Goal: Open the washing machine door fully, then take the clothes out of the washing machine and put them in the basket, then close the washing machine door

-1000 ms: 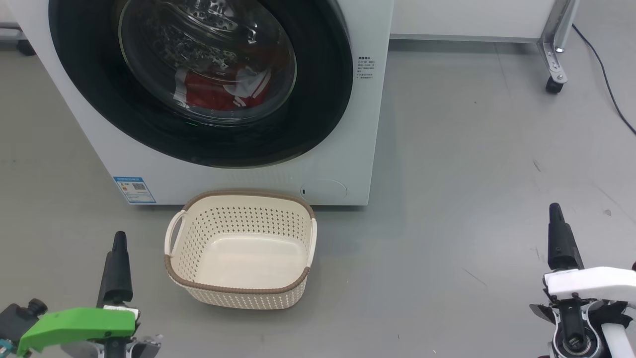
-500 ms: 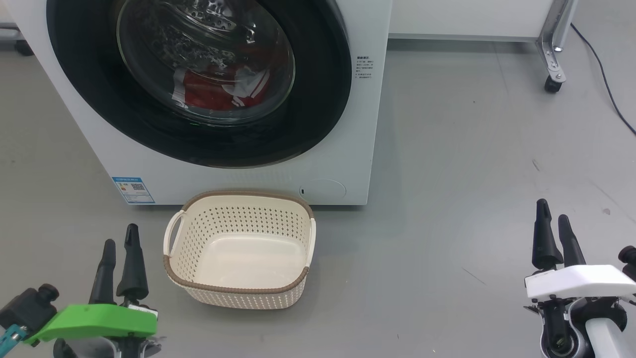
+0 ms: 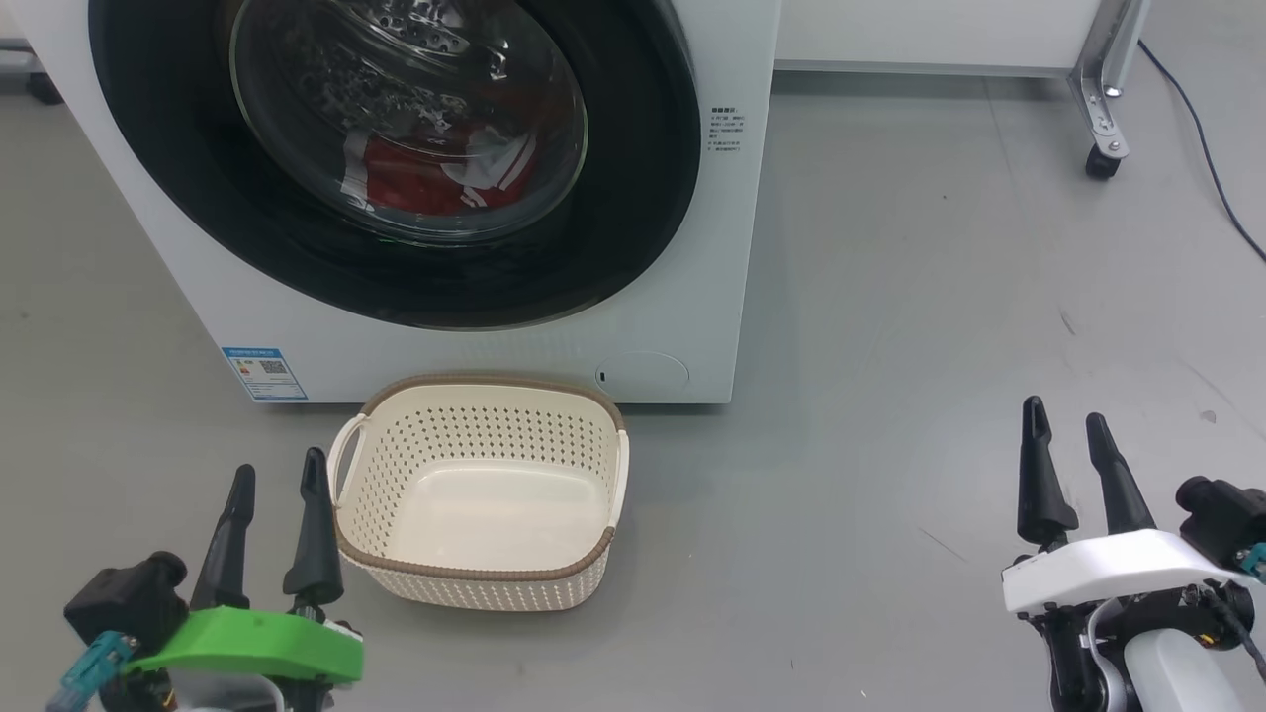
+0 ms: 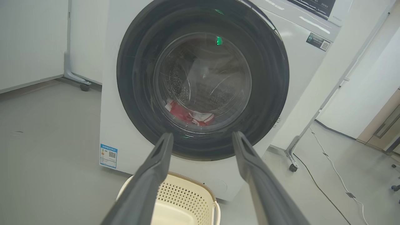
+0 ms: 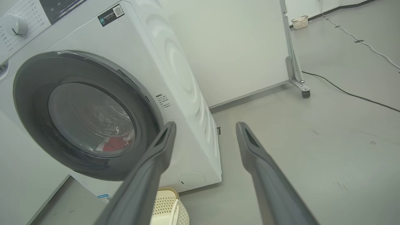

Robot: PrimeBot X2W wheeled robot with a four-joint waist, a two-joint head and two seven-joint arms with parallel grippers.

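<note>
one washing machine door (image 3: 633, 198), shut on the washing machine (image 3: 742, 297), red clothes (image 3: 425, 183) behind its glass. i see the basket (image 3: 465, 593) on the floor (image 3: 890, 396) just in front. left gripper (image 3: 278, 465) and right gripper (image 3: 1065, 412) both spread, holding nothing.

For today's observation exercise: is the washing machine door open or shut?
Shut: the washing machine door lies flush; the clothes sit behind its glass.

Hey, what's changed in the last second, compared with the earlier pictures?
The left gripper and right gripper each swung inward toward the basket and twisted, so both fingers now show apart; both open, nothing taken. The washing machine door stayed shut, the clothes inside, the basket empty.
</note>
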